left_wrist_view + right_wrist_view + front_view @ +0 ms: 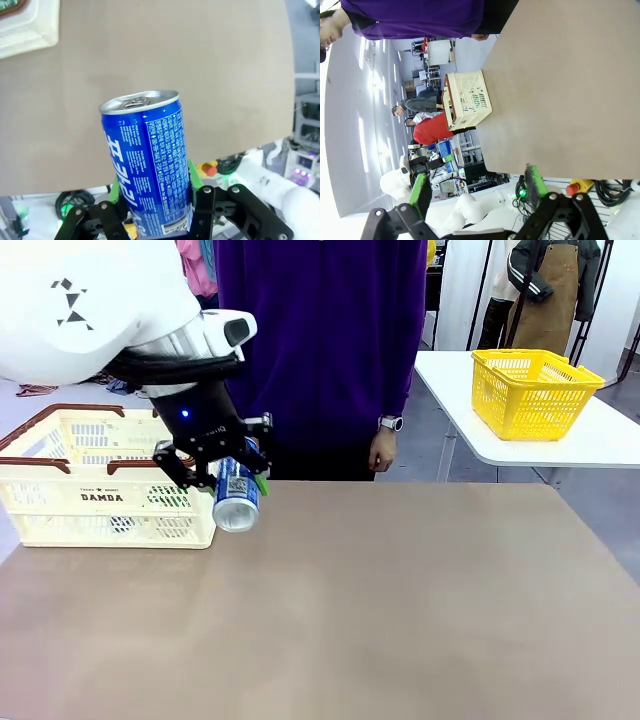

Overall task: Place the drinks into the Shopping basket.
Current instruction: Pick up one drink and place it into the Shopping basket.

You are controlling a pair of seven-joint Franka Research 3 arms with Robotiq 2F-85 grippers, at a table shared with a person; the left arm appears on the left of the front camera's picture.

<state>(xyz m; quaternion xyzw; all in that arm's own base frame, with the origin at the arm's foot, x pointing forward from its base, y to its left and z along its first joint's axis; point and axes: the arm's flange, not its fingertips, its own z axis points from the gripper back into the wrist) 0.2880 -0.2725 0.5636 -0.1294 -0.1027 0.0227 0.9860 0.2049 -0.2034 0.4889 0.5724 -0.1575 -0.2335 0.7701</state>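
Note:
The blue drink can (237,497) with white lettering hangs tilted above the table, its silver bottom pointing down and toward me. My left gripper (225,475) is shut on it, just beyond the right end of the cream Shopping basket (100,475). In the left wrist view the blue can (150,165) sits between the green pads (194,175), and the basket's corner (30,30) is at top left. A green shape (479,97) shows through the basket's slots (467,100); I cannot tell what it is. My right gripper (477,192) is open and holds nothing, off the table's edge.
A person in a purple top stands at the far edge, one hand (382,452) hanging down. A bright yellow mesh basket (532,390) sits on a separate white table (600,440) at the back right. The brown tabletop (400,600) lies bare in front and to the right.

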